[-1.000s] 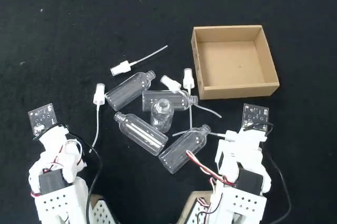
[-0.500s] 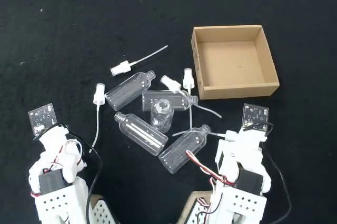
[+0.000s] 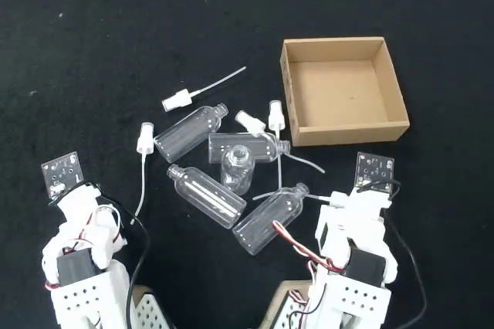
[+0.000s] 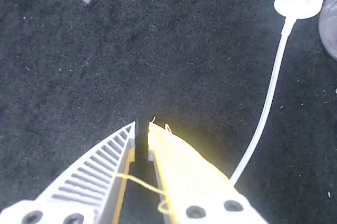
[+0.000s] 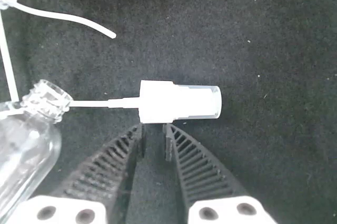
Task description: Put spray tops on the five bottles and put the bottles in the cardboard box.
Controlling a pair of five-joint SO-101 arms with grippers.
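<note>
The right pincer [image 5: 154, 132], nearly shut and empty, sat just behind a spray top [image 5: 179, 102]; the left pincer [image 4: 141, 128] was equally narrow.

The table [image 3: 100, 35] is covered in black fabric. An open cardboard box [image 3: 345, 134] sits on it, right of the middle. Left of the box, five clear bottles [image 3: 191, 133] without tops are bunched together. Four lie on their sides, and the middle bottle [image 3: 238, 167] stands upright among them.

Five white spray tops lie loose on the cloth. The far top [image 3: 177, 100] is beyond the cluster and the left top [image 3: 144, 140] is at its left side. Another top [image 3: 249, 121] and a fourth top [image 3: 275, 115] are close together near the box's corner. The near top [image 3: 338, 200] has its tube reaching to the neck of the nearest bottle [image 3: 270, 217].
</note>
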